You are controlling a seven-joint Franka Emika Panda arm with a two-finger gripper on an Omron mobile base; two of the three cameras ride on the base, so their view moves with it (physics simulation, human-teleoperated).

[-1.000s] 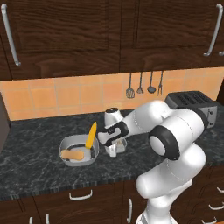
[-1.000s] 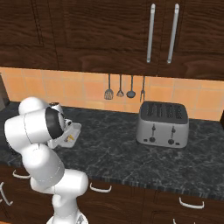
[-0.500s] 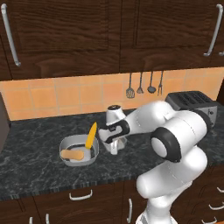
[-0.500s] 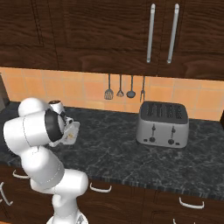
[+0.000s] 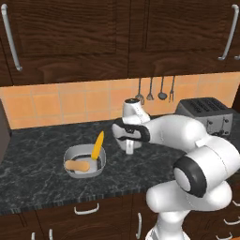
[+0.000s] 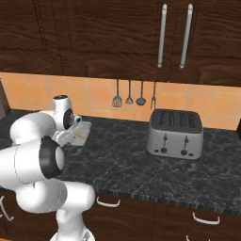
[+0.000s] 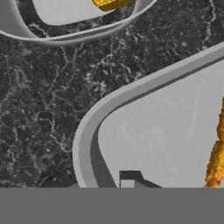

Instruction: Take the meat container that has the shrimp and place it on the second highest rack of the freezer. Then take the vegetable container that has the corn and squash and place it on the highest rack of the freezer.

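Jaws hold the rim of the meat container (image 7: 85,140), lifted off the table. Likely light and stiff; the rim suits gripping, but the shrimp (image 7: 215,162) lies loose — keep it level.

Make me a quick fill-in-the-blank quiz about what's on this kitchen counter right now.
1. The corn leans in a round grey ____ beside the squash.
2. The silver toaster stands on the ____.
3. Left of the toaster, utensils hang on the ____ tiled wall.

Missing words: container; counter; orange
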